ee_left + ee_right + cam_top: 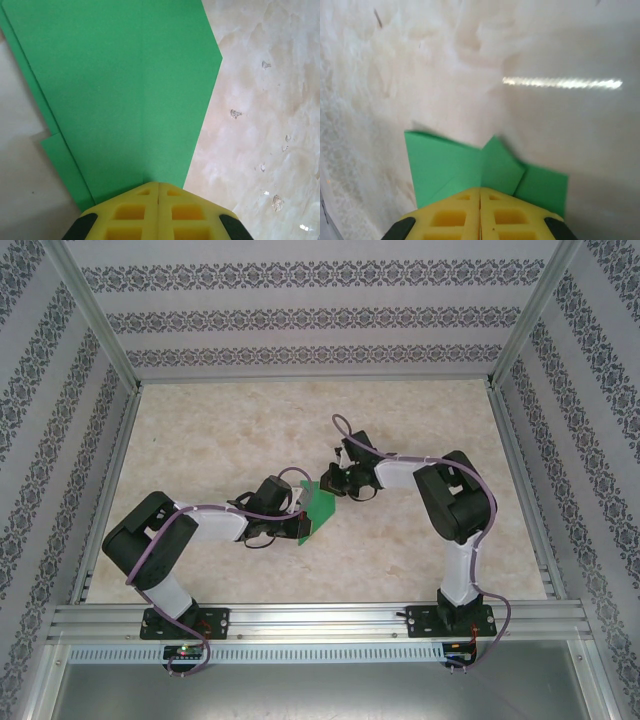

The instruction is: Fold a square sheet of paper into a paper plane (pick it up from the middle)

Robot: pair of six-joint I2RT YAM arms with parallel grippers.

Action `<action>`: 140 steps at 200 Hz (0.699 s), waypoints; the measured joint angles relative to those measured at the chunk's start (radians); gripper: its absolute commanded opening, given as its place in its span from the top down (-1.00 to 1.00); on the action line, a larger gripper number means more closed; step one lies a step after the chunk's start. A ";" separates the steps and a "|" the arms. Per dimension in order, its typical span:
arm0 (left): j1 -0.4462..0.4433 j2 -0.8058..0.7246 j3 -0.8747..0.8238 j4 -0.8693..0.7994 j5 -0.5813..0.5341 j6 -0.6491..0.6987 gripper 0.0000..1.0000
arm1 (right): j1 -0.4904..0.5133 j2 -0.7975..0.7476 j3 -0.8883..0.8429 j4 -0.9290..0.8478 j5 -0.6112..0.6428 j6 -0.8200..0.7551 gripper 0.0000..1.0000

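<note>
A beige, marbled surface [230, 440] lay inside patterned walls [300, 310]. Aluminium posts [95, 315] rose at the surface's far corners, and a ribbed metal rail [320, 618] ran along its near edge.

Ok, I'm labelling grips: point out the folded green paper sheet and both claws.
Folded bright green paper sheet [120, 90]: left wrist view, middle of its flat top layer.
Left claw [158, 186]: left wrist view, seam between its shut yellow fingertips.
Right claw [480, 191]: right wrist view, seam between its shut yellow fingertips.
</note>
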 measured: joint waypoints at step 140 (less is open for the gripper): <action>0.000 -0.002 -0.006 0.006 0.002 0.000 1.00 | -0.121 0.093 0.138 -0.036 -0.033 0.003 0.79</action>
